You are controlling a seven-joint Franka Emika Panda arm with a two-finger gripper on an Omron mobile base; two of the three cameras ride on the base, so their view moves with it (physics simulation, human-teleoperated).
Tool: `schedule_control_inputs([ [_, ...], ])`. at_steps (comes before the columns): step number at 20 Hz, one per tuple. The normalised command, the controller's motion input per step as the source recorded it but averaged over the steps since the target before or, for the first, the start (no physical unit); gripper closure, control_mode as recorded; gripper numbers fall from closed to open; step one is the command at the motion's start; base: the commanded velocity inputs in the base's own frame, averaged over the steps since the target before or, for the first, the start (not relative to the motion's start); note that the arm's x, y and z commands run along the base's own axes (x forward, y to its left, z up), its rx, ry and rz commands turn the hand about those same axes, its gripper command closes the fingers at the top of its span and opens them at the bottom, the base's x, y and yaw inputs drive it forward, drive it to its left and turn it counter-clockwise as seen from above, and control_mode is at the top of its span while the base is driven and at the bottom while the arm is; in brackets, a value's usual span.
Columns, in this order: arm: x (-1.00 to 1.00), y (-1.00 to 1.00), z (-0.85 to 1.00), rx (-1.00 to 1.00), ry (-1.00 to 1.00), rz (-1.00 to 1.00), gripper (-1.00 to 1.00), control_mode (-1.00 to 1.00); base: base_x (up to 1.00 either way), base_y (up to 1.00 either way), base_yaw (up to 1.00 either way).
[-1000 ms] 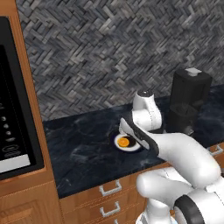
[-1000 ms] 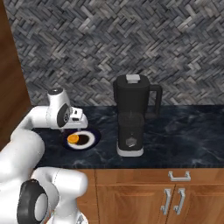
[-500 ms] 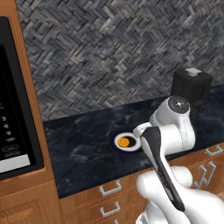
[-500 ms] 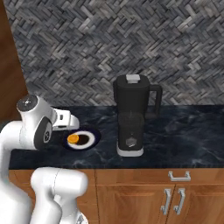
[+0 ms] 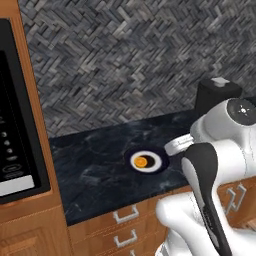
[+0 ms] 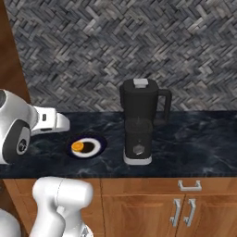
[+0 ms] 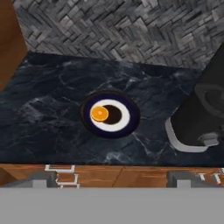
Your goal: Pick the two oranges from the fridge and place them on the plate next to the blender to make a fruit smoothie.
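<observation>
**Hand view: one orange on the plate, tool drawn back and empty**

Hand view looks down from behind the worktop's front edge, where the tool [image 7: 111, 179] shows its two finger tips far apart at the bottom, jaws wide with nothing between them. Beyond the edge, the dark marbled worktop [image 7: 48, 118] carries the plate [image 7: 110, 114], and one orange [image 7: 99, 113] lies on the left part of its white centre. The blender [image 7: 205, 113] stands just to the right of the plate, apart from it.

A second ago the hand hung close over the plate; now the arm has swung up and back, and in the right base view the hand sits left of the plate, clear of it. The orange has stayed where it was let go.

That reads as the first fruit delivered. A second orange is not on the plate, so judging by the task, a trip to the fridge is still owed.
</observation>
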Motion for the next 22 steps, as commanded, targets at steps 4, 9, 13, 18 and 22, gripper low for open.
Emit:
schedule_control_inputs([
  [4, 0.00, 0.00, 0.00, 0.00, 0.00, 0.00, -1.00, 1.00, -0.12, -0.93, 0.28],
  [9, 0.00, 0.00, 0.00, 0.00, 0.00, 0.00, -1.00, 1.00, -0.25, -0.35, 0.77],
  [13, 0.00, 0.00, 0.00, 0.00, 0.00, 0.00, -1.00, 1.00, -0.26, 0.00, 1.00],
  [18, 0.00, 0.00, 0.00, 0.00, 0.00, 0.00, -1.00, 1.00, -0.12, 0.03, 1.00],
  [22, 0.00, 0.00, 0.00, 0.00, 0.00, 0.00, -1.00, 1.00, -0.18, 0.23, 1.00],
])
